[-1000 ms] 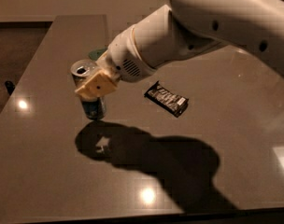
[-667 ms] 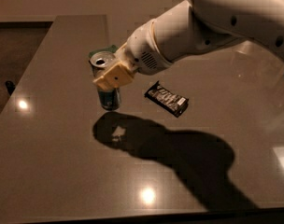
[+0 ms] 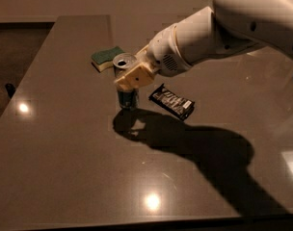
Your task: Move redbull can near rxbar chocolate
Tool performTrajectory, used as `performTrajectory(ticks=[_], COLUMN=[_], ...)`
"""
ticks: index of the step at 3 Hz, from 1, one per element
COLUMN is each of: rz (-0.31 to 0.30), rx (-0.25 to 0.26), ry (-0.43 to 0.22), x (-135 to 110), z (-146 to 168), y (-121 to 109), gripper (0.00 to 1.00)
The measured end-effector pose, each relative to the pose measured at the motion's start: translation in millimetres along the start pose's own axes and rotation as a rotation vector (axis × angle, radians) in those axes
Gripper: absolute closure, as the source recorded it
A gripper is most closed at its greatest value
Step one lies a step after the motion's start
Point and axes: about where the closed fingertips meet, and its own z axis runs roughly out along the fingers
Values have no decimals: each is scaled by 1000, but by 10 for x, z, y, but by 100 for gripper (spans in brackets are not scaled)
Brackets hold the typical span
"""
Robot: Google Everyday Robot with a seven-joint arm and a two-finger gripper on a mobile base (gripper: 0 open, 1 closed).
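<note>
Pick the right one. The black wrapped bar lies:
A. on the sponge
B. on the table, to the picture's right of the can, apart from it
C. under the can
B: the rxbar chocolate lies flat on the table, picture-right of the redbull can with a gap between; the gripper clasps the can's upper part.

The table (image 3: 64, 153) is smooth and polished (stone or laminate, I can't tell which), mirroring the lamps. The gripper (image 3: 129, 78), matt tan plastic, clasps the redbull can (image 3: 127, 98), shiny metal, just left of the rxbar chocolate (image 3: 171, 101) in its glossy black wrapper. The arm (image 3: 209, 32) is smooth white plastic; the sponge (image 3: 107, 58) looks rough.
</note>
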Motion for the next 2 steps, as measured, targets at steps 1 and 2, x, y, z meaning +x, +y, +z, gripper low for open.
performTrajectory(ticks=[1,2], rz=[6,8], rx=[10,20], ry=[-3,3], x=[91,184], z=[-29,-59], y=[-89,-167], gripper=[100,82])
